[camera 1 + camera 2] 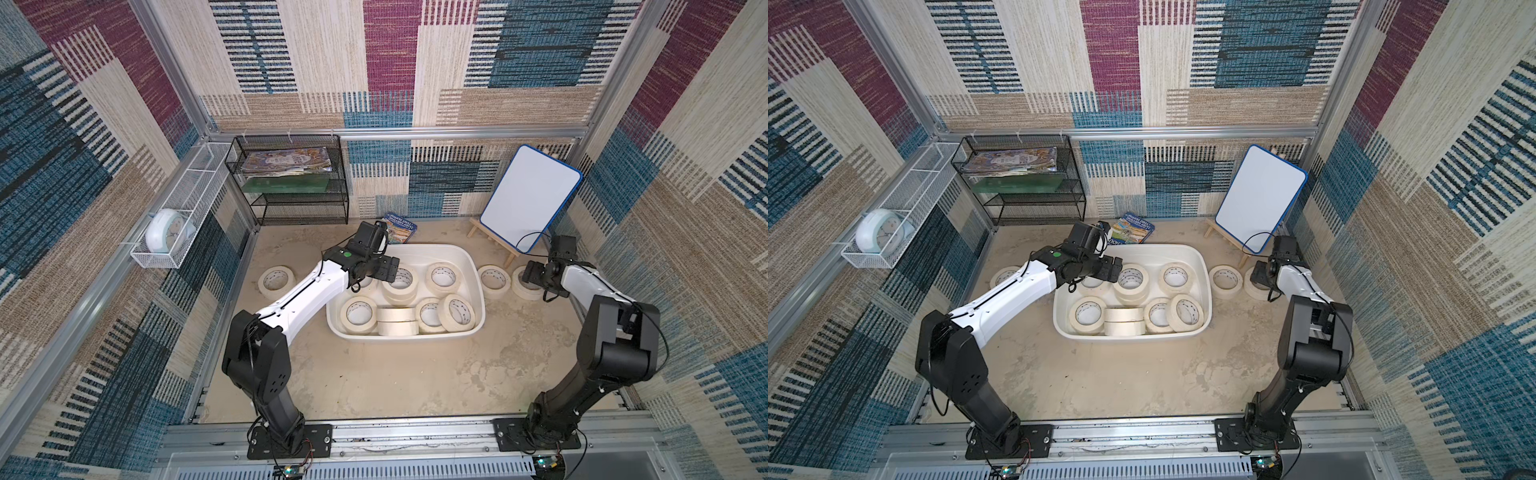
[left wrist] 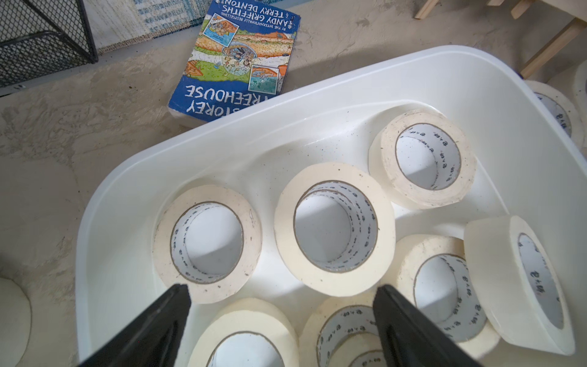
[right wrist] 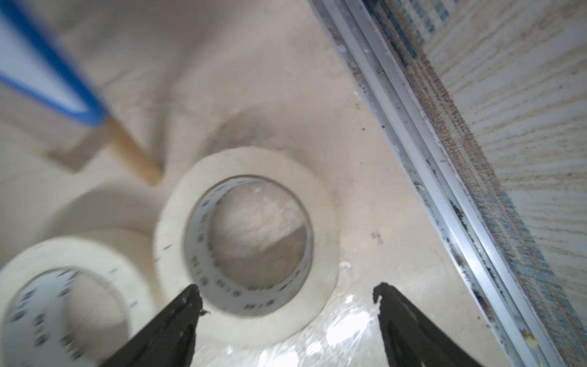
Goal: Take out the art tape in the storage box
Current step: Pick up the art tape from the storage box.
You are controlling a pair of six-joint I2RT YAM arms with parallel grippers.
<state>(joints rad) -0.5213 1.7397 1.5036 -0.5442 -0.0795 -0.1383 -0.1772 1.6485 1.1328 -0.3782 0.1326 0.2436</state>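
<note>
The white storage box (image 1: 407, 336) (image 1: 1133, 337) sits mid-table and holds several cream art tape rolls (image 1: 429, 277) (image 2: 333, 286), most lying flat, one leaning on edge (image 2: 495, 270). My left gripper (image 1: 390, 270) (image 1: 1113, 270) (image 2: 282, 287) hovers open over the box's far left part, nothing between its fingers. My right gripper (image 1: 534, 276) (image 1: 1258, 276) (image 3: 286, 287) is open just above a roll (image 3: 320, 222) lying flat on the table near the right wall, with a second roll (image 1: 493, 291) (image 3: 127, 254) beside it. Another roll (image 1: 266, 286) lies left of the box.
A blue book (image 1: 401, 228) (image 2: 235, 63) lies behind the box. A whiteboard on a wooden easel (image 1: 530, 195) stands at the back right. A black mesh rack (image 1: 291, 183) and a white wire basket (image 1: 191, 195) with a clock are at the back left. The wall rail (image 3: 413, 127) runs close by.
</note>
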